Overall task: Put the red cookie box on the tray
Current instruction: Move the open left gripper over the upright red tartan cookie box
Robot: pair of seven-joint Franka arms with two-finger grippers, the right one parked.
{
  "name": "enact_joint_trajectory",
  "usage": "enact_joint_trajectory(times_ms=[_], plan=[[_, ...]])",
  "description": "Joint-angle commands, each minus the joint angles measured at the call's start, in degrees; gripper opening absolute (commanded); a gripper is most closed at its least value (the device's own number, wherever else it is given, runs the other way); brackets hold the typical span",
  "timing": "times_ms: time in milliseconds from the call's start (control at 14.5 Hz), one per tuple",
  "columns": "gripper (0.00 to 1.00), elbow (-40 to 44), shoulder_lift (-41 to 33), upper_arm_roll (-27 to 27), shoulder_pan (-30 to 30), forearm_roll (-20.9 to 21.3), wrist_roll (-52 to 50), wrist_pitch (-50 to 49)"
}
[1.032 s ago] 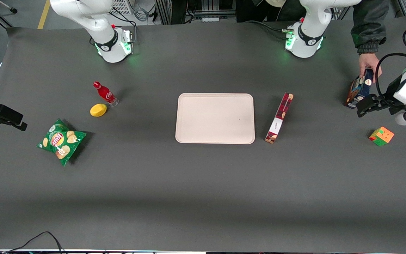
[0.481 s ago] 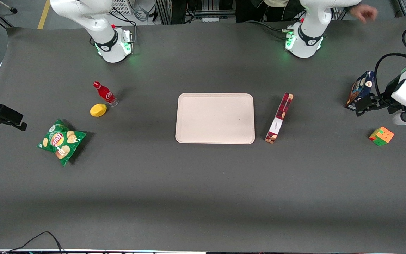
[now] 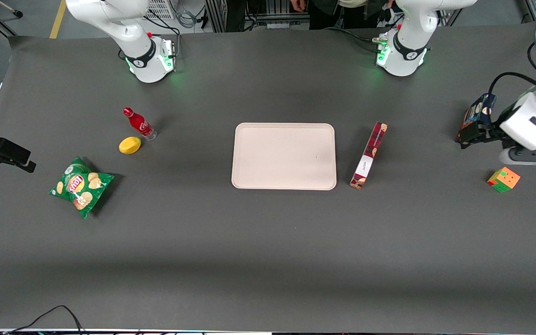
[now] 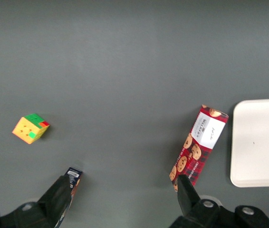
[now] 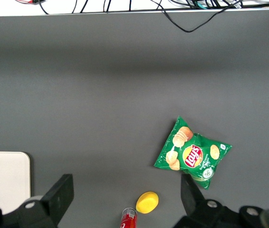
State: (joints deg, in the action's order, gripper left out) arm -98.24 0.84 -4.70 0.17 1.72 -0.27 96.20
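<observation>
One dark grey table (image 3: 268,260), spanning the whole front view, with a broad band of bare surface along its edge nearest the front camera. One tray (image 3: 284,156), pale beige with rounded corners and a low rim, flat at mid-table. One green chip bag (image 3: 81,186), toward the parked arm's end, nearer to the front camera than the tray. Two boxes. One red cookie box (image 3: 369,155), long and thin, plaid with a white label patch, on the table just beside the tray's short edge toward the working arm's end; close to that edge yet apart from it, with a narrow wedge of table between, widening away from the front camera because of the box's slight slant; not on the tray. One shorter dark blue box (image 3: 477,111), well apart from the red one, toward the working arm's end, with an open stretch of table between the two. One gripper (image 3: 472,137), just beside the blue box, fingers spread wide with nothing between them, well away from the red cookie box. One multicoloured cube (image 3: 503,179), near the gripper and nearer to the front camera. One red bottle (image 3: 138,123), toward the parked arm's end. One yellow lemon (image 3: 130,145), just beside the bottle, slightly nearer to the front camera.
</observation>
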Motion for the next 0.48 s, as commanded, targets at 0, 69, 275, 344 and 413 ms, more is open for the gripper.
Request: enact_joint_trajectory(times_ms=[0, 69, 275, 344, 413], plan=[[1.0, -2.9, -0.6, -4.9, -0.2, -0.6, 1.0, -1.4], [1.0, -4.1, -0.9, -6.6, -0.3, -0.6, 0.6, -1.0], [1.0, -8.0, -2.1, -10.4, -0.3, -0.5, 0.1, 1.5], [1.0, -11.7, -4.0, -11.2, -0.3, -0.5, 0.1, 4.8], [1.0, -16.0, -6.1, -11.4, -0.3, -0.5, 0.1, 8.9]])
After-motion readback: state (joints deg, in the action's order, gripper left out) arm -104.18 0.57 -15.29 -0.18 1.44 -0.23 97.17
